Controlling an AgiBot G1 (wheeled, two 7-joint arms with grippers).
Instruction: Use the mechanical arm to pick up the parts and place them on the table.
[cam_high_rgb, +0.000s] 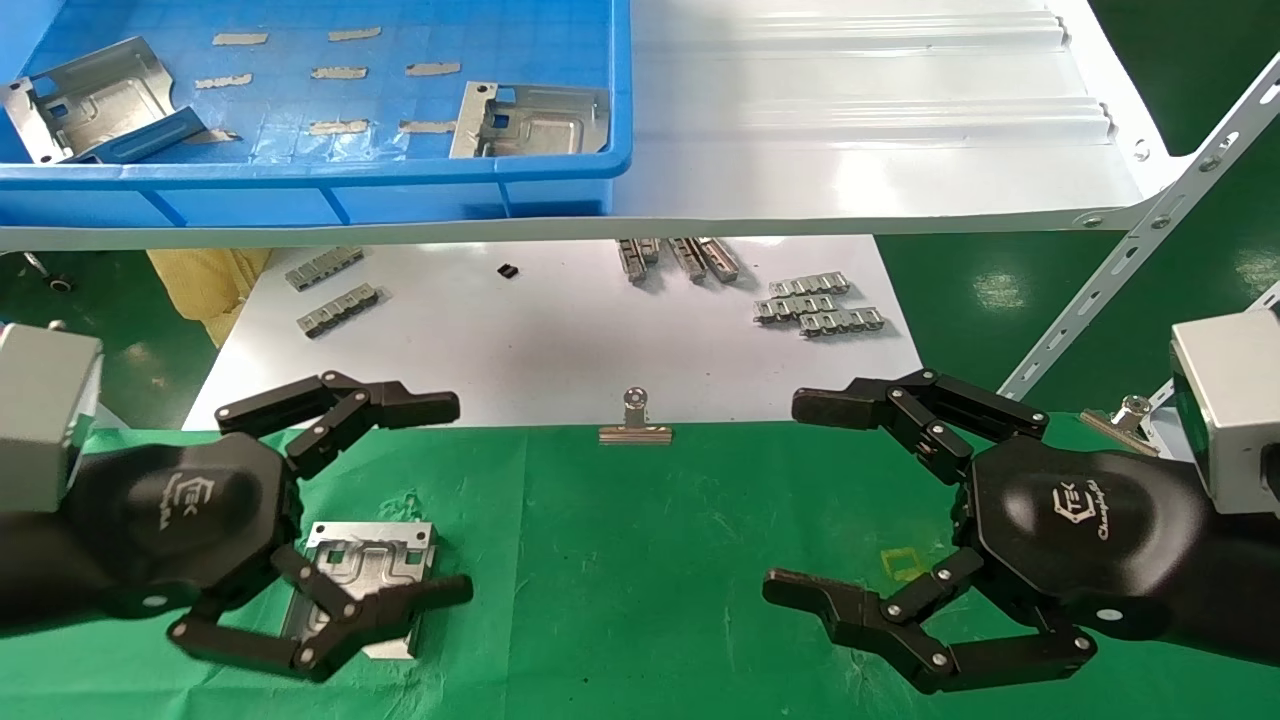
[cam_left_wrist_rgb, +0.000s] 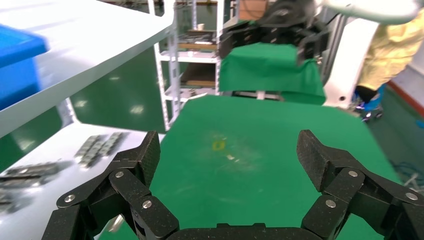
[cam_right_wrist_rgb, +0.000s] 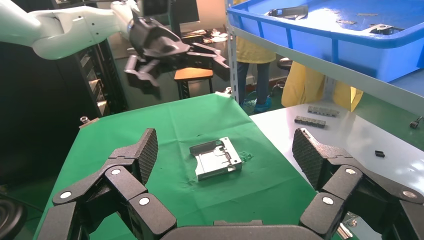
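Left gripper (cam_high_rgb: 455, 500) hangs spread, empty, over stamped plate (cam_high_rgb: 365, 575) lying on green table (cam_high_rgb: 650, 560); plate looks thin, stiff, slippery—pinch a bent edge; right gripper (cam_high_rgb: 800, 495) likewise spread, empty.

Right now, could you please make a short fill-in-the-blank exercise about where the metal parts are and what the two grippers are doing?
1. The blue bin on the shelf holds ____ metal parts.
2. One metal part lies on the ____ cloth of the table.
3. The left gripper and the right gripper both have their fingers ____.

Missing words: two; green; open
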